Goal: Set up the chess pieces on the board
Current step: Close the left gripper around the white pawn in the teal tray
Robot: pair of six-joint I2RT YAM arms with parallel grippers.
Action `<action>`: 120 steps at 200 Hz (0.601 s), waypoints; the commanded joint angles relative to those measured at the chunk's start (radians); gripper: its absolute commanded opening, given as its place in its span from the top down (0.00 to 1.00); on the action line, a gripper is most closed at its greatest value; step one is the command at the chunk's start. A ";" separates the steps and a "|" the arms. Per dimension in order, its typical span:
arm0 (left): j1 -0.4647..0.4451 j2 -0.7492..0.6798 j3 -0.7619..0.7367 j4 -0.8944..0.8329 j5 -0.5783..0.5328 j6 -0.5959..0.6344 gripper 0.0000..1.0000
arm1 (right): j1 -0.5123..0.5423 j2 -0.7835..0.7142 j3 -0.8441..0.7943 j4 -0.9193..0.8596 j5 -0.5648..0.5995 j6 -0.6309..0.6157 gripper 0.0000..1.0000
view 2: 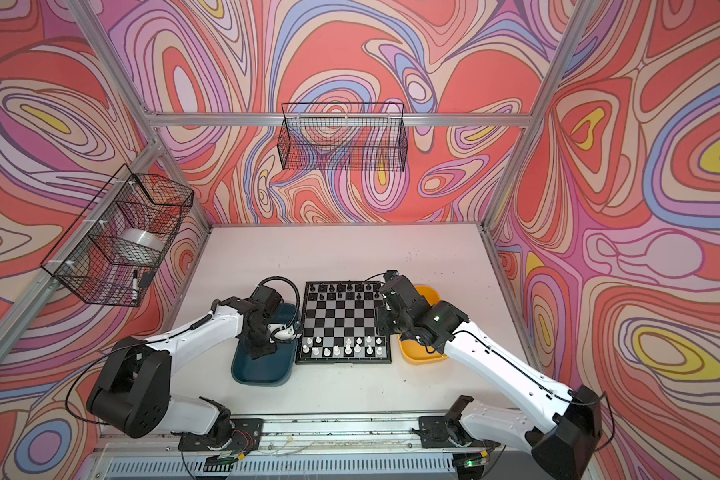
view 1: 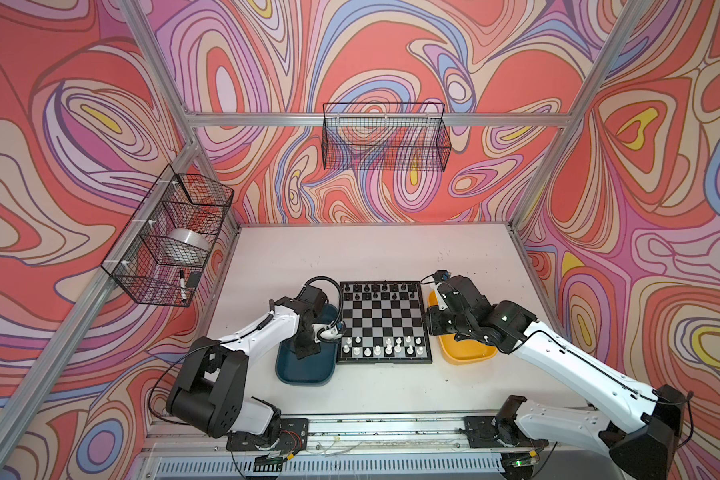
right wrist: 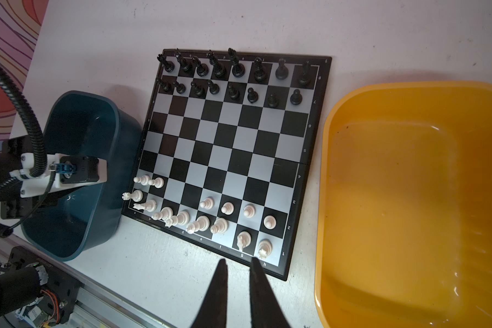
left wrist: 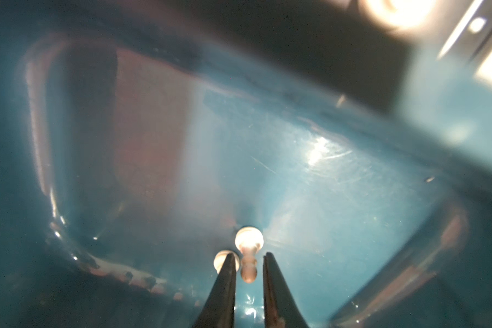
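Note:
The board [view 1: 383, 322] [right wrist: 227, 159] lies mid-table. Black chess pieces [right wrist: 237, 68] fill its two far rows. White chess pieces [view 1: 388, 345] [right wrist: 202, 223] stand unevenly on its two near rows. My left gripper [left wrist: 249, 257] reaches down into the teal tray [view 1: 304, 374] [left wrist: 324, 170]. Its jaws stand narrowly open on either side of a white pawn [left wrist: 249, 241] lying on the tray floor. A second white piece [left wrist: 219, 259] peeks from behind one finger. My right gripper [right wrist: 239, 259] hovers near the board's near right edge, its jaws a narrow slit apart with nothing between them.
The yellow tray [view 1: 466, 353] [right wrist: 409, 198] right of the board looks empty. The teal tray touches the board's left side. A wire basket [view 1: 167, 241] on the left wall holds a tape roll and a marker. Another basket [view 1: 385, 137] hangs on the back wall.

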 commanded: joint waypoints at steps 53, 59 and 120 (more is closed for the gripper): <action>-0.003 -0.006 -0.023 0.008 0.006 -0.002 0.84 | 0.006 0.005 -0.004 0.006 0.004 -0.004 0.85; -0.004 -0.007 -0.023 0.008 0.006 -0.003 0.85 | 0.006 0.005 -0.005 0.003 0.005 -0.004 0.85; -0.003 -0.014 -0.024 0.007 0.002 -0.005 0.90 | 0.006 0.005 -0.005 0.005 0.006 -0.005 0.85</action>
